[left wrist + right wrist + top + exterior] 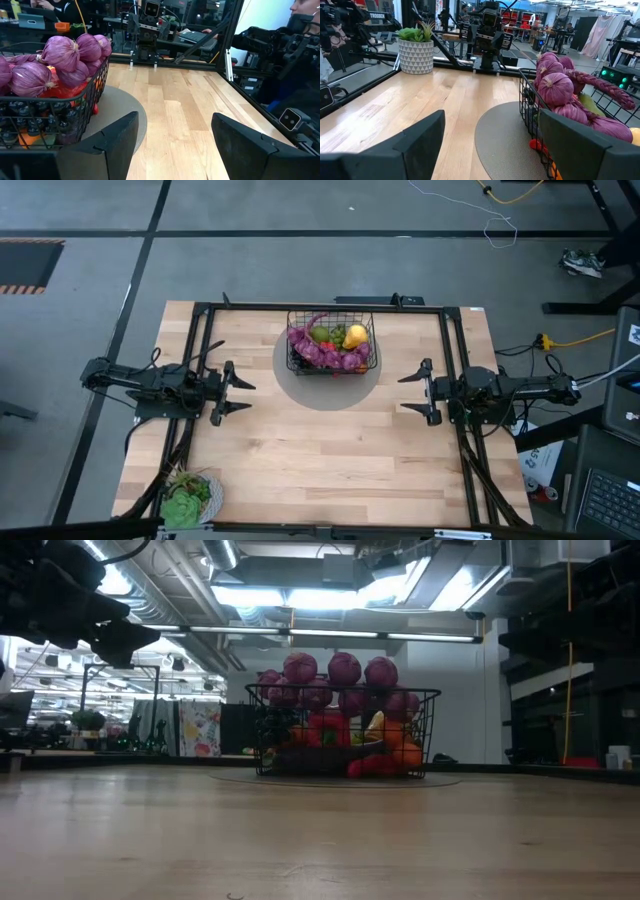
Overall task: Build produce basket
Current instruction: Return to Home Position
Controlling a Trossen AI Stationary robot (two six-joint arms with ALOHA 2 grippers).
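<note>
The black wire basket (332,340) stands on a grey round mat (290,385) at the table's far middle. It holds a purple string of bulbs (322,352), a yellow pear (356,335), green fruit, red peppers (330,728) and oranges (405,752). It also shows in the left wrist view (50,115) and the right wrist view (532,112). My left gripper (243,395) is open and empty, left of the basket. My right gripper (408,393) is open and empty, right of it.
A white patterned pot with a leafy green plant (190,500) stands at the table's near left corner, and shows in the right wrist view (416,50). Black frame rails (320,307) run along the far, left and right sides. Bare wood (330,460) lies between the grippers and the near edge.
</note>
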